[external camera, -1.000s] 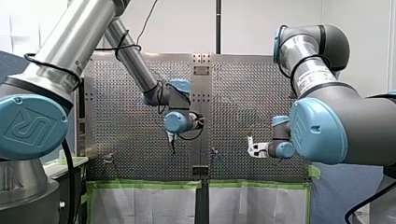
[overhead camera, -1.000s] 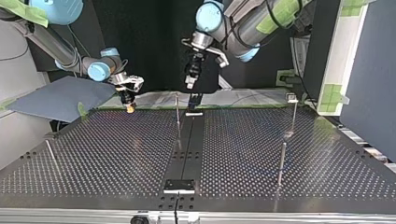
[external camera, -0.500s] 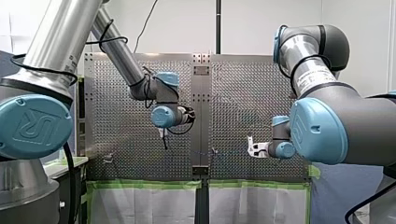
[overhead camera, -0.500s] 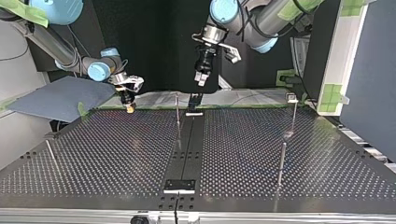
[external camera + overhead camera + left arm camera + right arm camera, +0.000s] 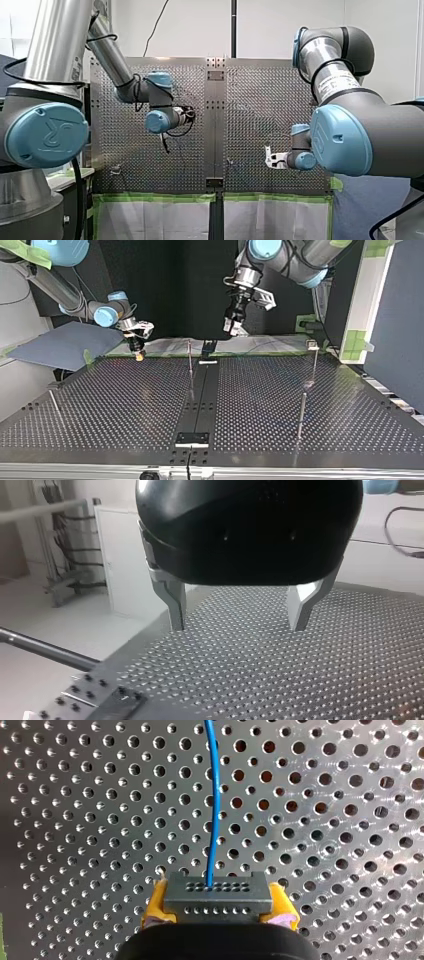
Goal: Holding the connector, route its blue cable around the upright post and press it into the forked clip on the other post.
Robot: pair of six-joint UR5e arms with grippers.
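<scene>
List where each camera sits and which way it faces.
Front view: behind the arms, over the perforated table; my left arm, my right arm.
Top view: across the table, facing them; left gripper, right gripper.
Left wrist view: along open left gripper, over table.
Right wrist view: along right gripper holding connector, blue cable.
Front and top share both arms.
</scene>
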